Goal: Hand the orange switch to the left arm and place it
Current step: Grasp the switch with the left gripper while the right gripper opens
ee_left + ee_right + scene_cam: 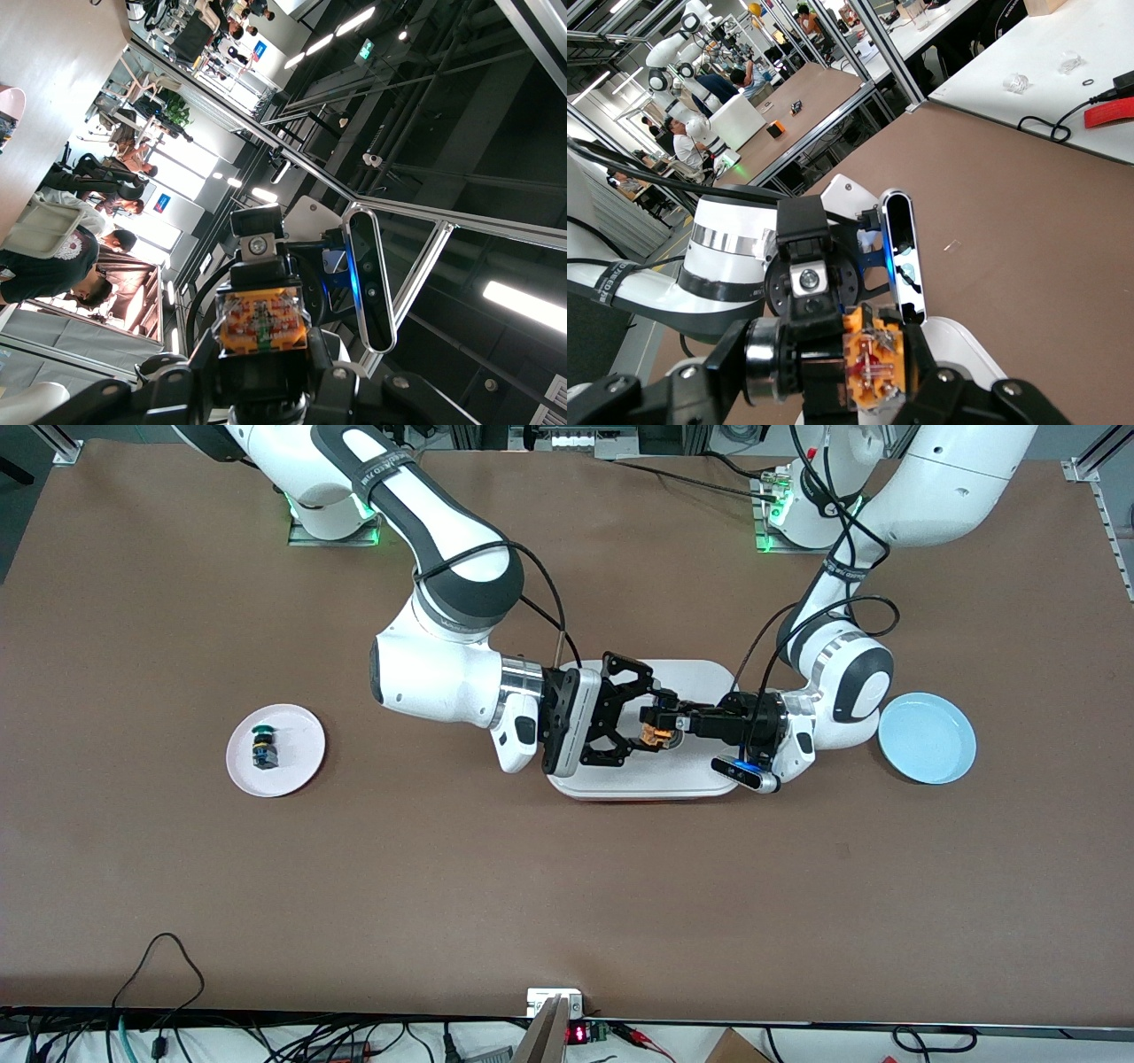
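Observation:
The orange switch point(654, 735) hangs in the air over the white box point(700, 682), between both grippers. My right gripper point(640, 724) reaches in from the right arm's end of the table. In the right wrist view point(833, 372) its fingers press on the two ends of the switch point(873, 367). My left gripper point(666, 719) comes in from the left arm's end. In the left wrist view point(263, 354) its fingers flank the black part below the orange body point(261, 320). Both look shut on the switch.
A pink plate point(297, 735) at the right arm's end of the table holds the green-capped, blue-bodied switch point(263, 746). An empty light blue plate point(927, 737) lies at the left arm's end, beside the left wrist. Cables run along the table edge nearest the front camera.

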You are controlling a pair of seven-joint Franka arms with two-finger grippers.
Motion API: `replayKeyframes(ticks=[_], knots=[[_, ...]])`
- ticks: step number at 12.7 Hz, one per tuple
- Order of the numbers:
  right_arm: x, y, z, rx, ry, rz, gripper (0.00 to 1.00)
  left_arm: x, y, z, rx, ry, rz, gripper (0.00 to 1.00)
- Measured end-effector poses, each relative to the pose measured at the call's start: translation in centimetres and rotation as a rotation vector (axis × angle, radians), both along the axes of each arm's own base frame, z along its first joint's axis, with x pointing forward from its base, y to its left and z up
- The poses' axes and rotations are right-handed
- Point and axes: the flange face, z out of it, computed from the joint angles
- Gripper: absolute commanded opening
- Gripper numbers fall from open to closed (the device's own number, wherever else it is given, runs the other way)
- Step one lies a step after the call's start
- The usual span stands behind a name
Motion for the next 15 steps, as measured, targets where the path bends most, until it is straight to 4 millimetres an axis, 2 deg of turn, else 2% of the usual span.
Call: replayKeyframes(ticks=[1,2,4,7,9,11,12,15], knots=[[0.0,0.0,0.0,0.0,0.0,0.0,0.59,0.0,0.0,0.0,0.0,0.0,0.0,0.32],[0.0,0.0,0.0,0.0,0.0,0.0,1.0,0.0,0.0,0.0,0.0,0.0,0.0,0.31],[0.0,0.0,0.1,0.002,0.0,-0.003,1.0,-0.1,-0.1,0.0,0.0,0.0,-0.002,0.28],[0.5,-0.2,1.5,0.02,0.005,-0.029,1.0,-0.3,-0.7,0.0,-0.002,0.001,-0.013,0.28],[1.6,-1.3,2.7,0.034,-0.008,-0.051,1.0,-0.4,-0.7,-0.1,0.012,-0.006,-0.027,0.28],[3.5,-3.8,2.9,0.019,-0.02,-0.053,1.0,-0.7,-0.8,0.1,0.109,-0.069,-0.144,0.28],[4.5,-5.4,3.1,0.003,-0.025,-0.036,1.0,-0.4,-0.2,0.5,0.171,-0.116,-0.204,0.28],[7.1,-11.4,4.2,-0.026,-0.014,0.025,1.0,1.2,3.0,1.8,0.35,-0.243,-0.335,0.28]])
